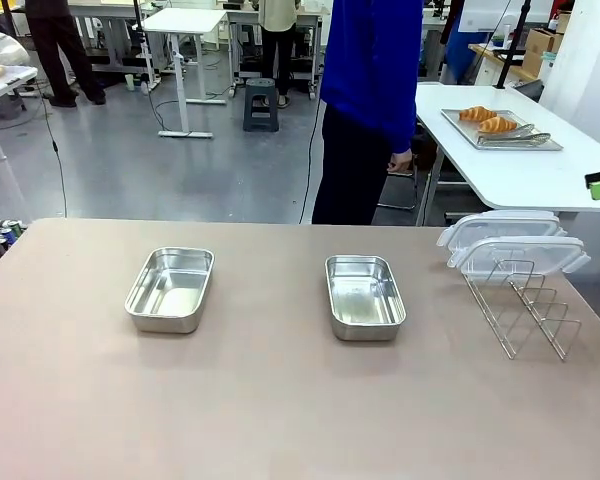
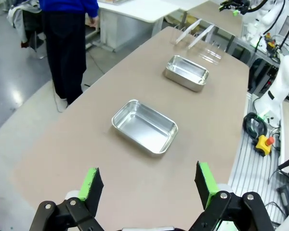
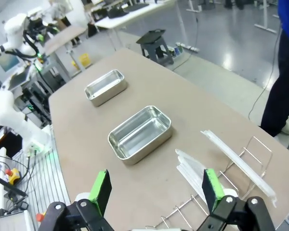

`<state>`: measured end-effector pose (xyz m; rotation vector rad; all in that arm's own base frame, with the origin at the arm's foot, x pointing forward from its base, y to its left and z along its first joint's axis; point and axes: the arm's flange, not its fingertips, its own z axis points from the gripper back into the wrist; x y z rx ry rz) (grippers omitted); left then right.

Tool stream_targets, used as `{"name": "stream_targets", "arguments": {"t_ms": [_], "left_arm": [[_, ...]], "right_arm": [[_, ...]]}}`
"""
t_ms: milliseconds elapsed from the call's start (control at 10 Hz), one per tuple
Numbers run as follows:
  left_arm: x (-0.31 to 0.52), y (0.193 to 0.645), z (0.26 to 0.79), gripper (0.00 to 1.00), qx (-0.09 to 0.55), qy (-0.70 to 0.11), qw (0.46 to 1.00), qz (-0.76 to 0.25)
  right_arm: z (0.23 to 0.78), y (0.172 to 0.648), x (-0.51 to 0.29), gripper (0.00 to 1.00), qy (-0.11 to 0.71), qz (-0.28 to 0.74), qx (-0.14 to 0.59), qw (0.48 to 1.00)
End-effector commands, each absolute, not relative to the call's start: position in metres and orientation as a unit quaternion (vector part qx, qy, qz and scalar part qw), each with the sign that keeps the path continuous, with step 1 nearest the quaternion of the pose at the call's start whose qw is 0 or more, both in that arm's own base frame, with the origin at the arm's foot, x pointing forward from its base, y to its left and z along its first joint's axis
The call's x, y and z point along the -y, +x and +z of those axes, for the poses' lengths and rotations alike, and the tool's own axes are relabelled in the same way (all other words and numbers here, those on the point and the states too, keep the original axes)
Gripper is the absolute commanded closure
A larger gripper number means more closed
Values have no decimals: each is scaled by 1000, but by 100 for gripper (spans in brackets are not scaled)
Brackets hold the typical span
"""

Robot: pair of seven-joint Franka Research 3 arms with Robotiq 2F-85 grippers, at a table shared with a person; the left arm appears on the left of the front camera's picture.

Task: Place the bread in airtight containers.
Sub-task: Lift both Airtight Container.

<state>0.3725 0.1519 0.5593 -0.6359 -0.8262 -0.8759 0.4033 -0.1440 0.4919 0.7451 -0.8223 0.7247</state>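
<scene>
My left hand and right hand both hang released and empty; with the tins bare left of the wire rack and the bread on a tray well beyond that rack, I'd pinch each piece gently across its middle once reachable.

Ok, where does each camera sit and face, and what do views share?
Front: fixed at the robot's edge, facing across the table to the person.
Left wrist: above the table's left end, looking over the open left pincer at the left tin.
Right wrist: above the right end, over the open right pincer at the right tin and lids.
Shared: both tins, in all three.
</scene>
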Motion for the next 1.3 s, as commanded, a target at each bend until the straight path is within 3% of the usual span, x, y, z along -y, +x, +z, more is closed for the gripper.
{"name": "stream_targets", "arguments": {"t_ms": [0, 1200], "left_arm": [[-159, 370, 559, 0, 384, -295, 776, -405], [-159, 370, 559, 0, 384, -295, 776, -405]], "right_arm": [[495, 401, 143, 0, 339, 336, 385, 790], [495, 401, 143, 0, 339, 336, 385, 790]]}}
